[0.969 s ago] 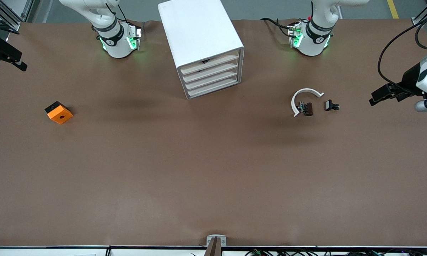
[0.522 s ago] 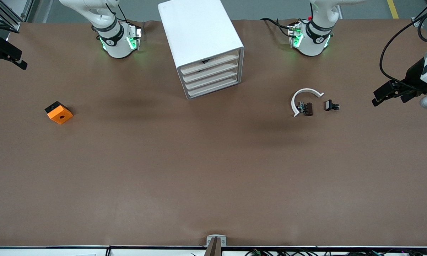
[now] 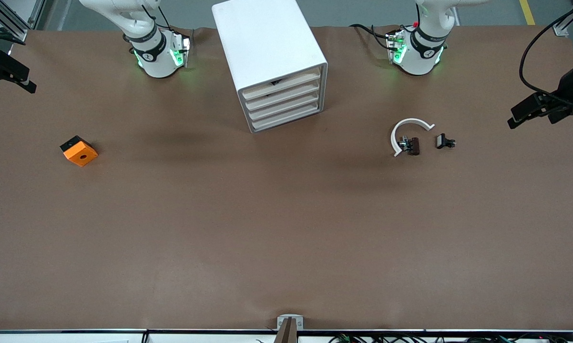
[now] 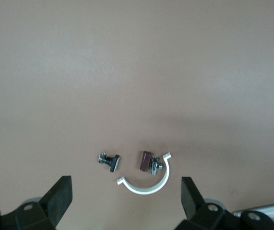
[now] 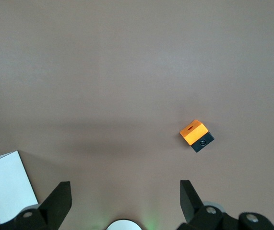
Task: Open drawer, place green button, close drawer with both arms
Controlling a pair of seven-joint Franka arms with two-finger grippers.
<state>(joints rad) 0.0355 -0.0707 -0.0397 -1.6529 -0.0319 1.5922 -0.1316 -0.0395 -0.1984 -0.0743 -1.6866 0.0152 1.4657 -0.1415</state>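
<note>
At the right arm's end of the table, your right gripper hangs over the edge with its fingers spread and nothing between them. The orange cube with a round hole lies on the table near it.

At the middle of the edge by the robots' bases stands the white cabinet. All four fronts look flush, including the top drawer. A dark speck shows in the gap above that drawer. You cannot tell what it is.

Toward the left arm's end lie a white curved clip with a brown part and, just beside it, a small black part. Your left gripper hovers by that end's edge, also spread wide and empty.

No green-capped button shows anywhere on the table, so it is probably already shut in a drawer. Before calling it done, check that every front sits even with its neighbours. Keep both arms high and well apart from the cabinet so nothing nudges it. Leave the cube and the clip parts alone.
</note>
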